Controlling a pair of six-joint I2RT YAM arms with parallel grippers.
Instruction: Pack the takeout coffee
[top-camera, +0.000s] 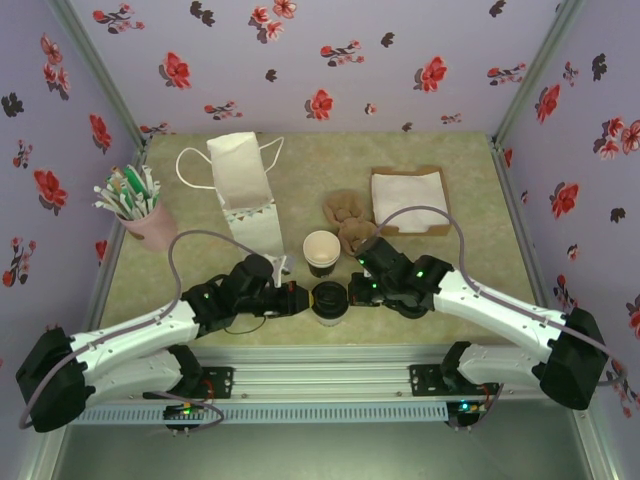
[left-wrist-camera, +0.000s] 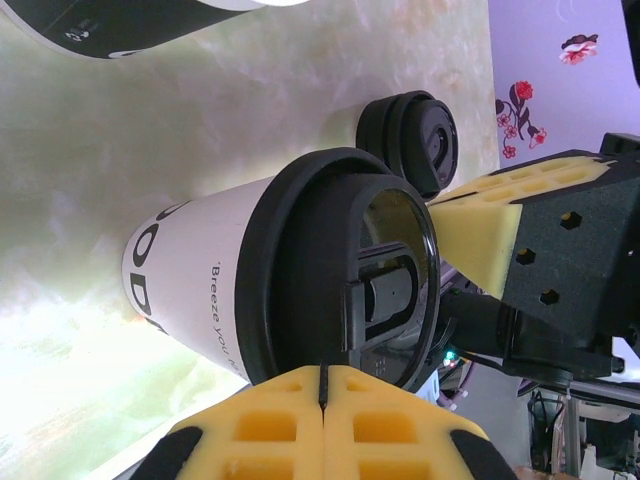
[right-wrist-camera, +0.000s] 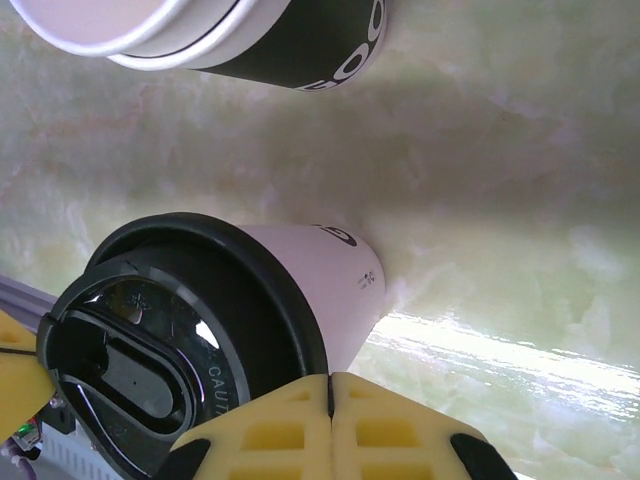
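The takeout coffee (top-camera: 328, 301) stands upright near the table's front edge, a paper cup under a round black lid (left-wrist-camera: 335, 280). In the wrist views its wall is white with dark print (right-wrist-camera: 345, 275). My left gripper (top-camera: 301, 298) is at its left and my right gripper (top-camera: 352, 292) at its right. In the left wrist view the left gripper (left-wrist-camera: 323, 370) has its yellow pads pressed together, tips against the lid's rim. The right gripper (right-wrist-camera: 330, 378) is shut the same way, tips at the lid's edge. Nothing sits between either pair of pads.
An unlidded cup (top-camera: 321, 250) stands just behind the coffee. A stack of black lids (left-wrist-camera: 410, 140) sits close beside it. Further back are a white paper bag (top-camera: 243, 190), a pink cup of straws (top-camera: 135, 205), a brown cup carrier (top-camera: 348, 220) and a napkin tray (top-camera: 408, 200).
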